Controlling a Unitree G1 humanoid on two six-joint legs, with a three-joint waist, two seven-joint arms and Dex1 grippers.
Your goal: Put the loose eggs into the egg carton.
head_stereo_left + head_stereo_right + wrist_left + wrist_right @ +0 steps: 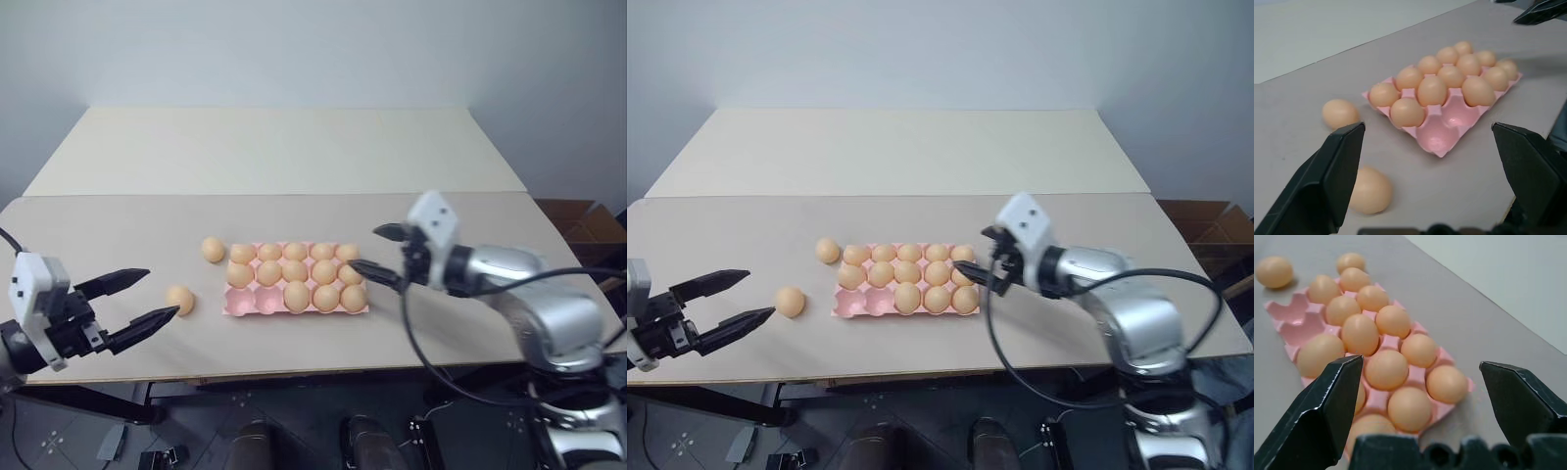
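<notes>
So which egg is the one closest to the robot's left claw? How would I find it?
Find the pink egg carton on the grey table. Two loose eggs lie on the table off its left end. Yours is the nearer egg, by the carton's empty cups and just past the open left gripper; the other egg lies by the carton's far corner.

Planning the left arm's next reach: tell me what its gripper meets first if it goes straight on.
Probably the nearer tan-orange loose egg, just ahead of the open left gripper on the table; the pale-pink moulded egg carton lies beyond. Depth is uncertain.
</notes>
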